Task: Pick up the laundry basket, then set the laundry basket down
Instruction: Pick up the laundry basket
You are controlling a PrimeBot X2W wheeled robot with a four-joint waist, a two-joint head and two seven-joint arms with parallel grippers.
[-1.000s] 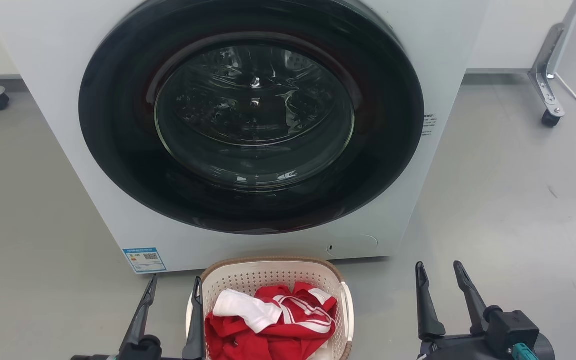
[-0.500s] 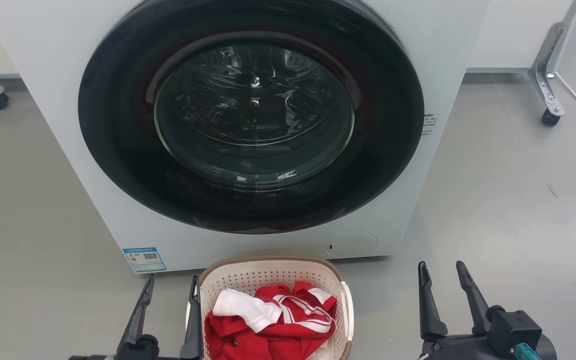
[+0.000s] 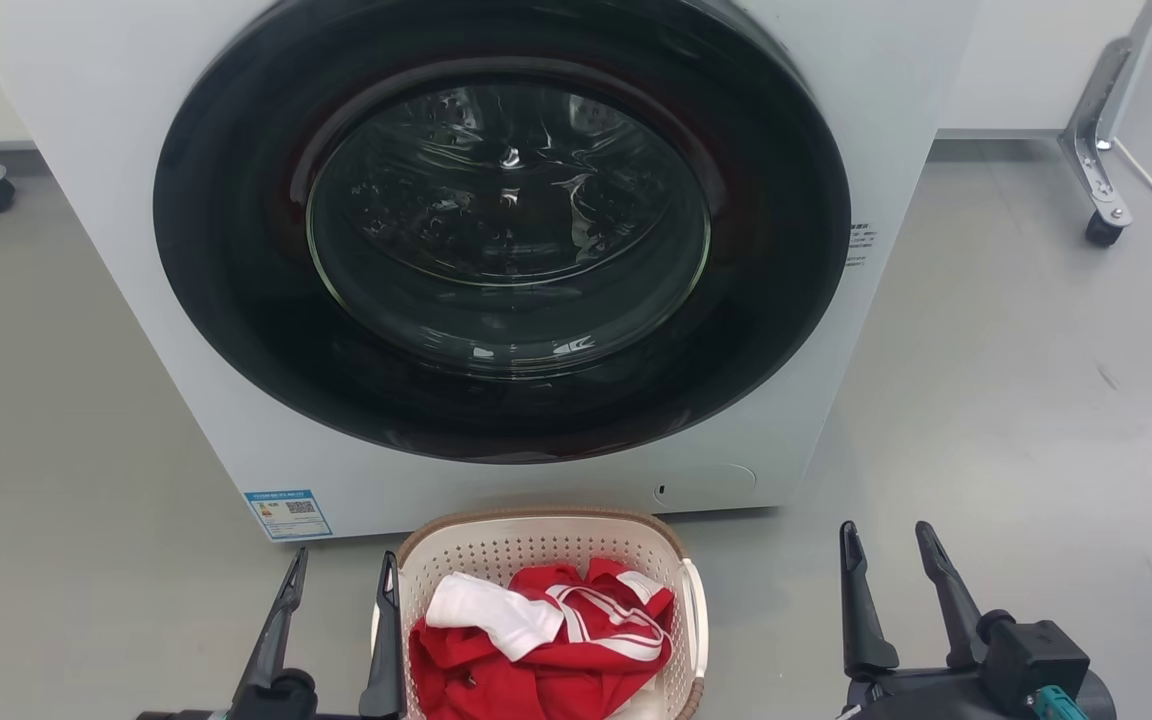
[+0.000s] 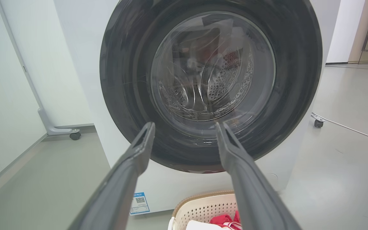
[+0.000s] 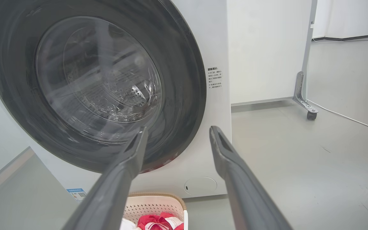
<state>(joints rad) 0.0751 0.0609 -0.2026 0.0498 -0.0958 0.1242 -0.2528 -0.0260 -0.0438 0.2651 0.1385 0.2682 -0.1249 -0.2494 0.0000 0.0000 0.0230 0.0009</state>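
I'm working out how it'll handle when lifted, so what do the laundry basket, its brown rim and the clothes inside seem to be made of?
The laundry basket looks like moulded cream plastic, smooth with a slight sheen, its wall pierced by regular holes. Its rim looks woven and brown, probably plastic imitating wicker, possibly real weave. The red garment is soft cloth, matt and crumpled.

I saw the laundry basket (image 3: 536,545) on the floor (image 3: 986,400), directly before the washing machine (image 3: 116,250), with clothes (image 3: 536,665) piled in it. My left gripper (image 3: 344,560) stood just beside its left wall. My right gripper (image 3: 886,530) stood well apart on its right. A wheeled frame (image 3: 1094,160) stood farther back, right of the machine.
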